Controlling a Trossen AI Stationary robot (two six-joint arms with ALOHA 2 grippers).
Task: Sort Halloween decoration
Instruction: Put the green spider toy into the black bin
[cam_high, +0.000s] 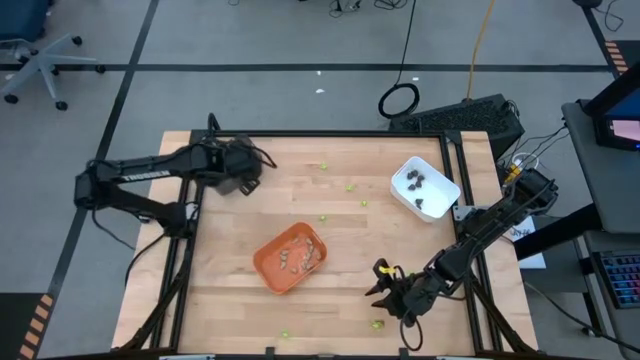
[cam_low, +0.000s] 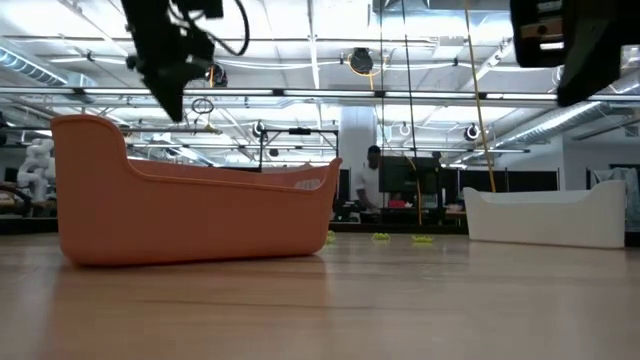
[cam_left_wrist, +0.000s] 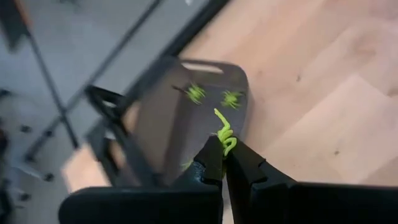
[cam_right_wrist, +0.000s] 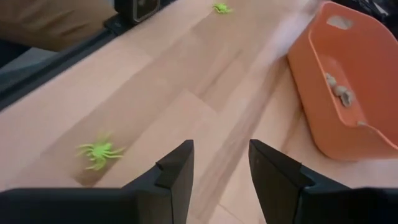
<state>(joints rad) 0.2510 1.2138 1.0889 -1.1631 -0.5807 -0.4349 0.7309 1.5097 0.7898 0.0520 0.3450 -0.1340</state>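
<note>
We find the left gripper (cam_left_wrist: 225, 155) over the table's far left corner, above a dark grey tray (cam_left_wrist: 186, 118), jaws clamped on a lime-green spider (cam_left_wrist: 225, 135). Two more green spiders (cam_left_wrist: 196, 93) lie in that tray.

The right gripper (cam_right_wrist: 221, 165) hangs low near the front edge, jaws apart and holding nothing, a green spider (cam_right_wrist: 99, 151) on the wood just beside it.

The orange tray (cam_high: 290, 257) sits mid-table with tan-grey pieces (cam_right_wrist: 339, 90) inside. The white tray (cam_high: 425, 187) at the far right holds dark brown pieces (cam_high: 415, 180). A few green pieces (cam_high: 350, 185) are scattered over the table (cam_high: 230, 230).
</note>
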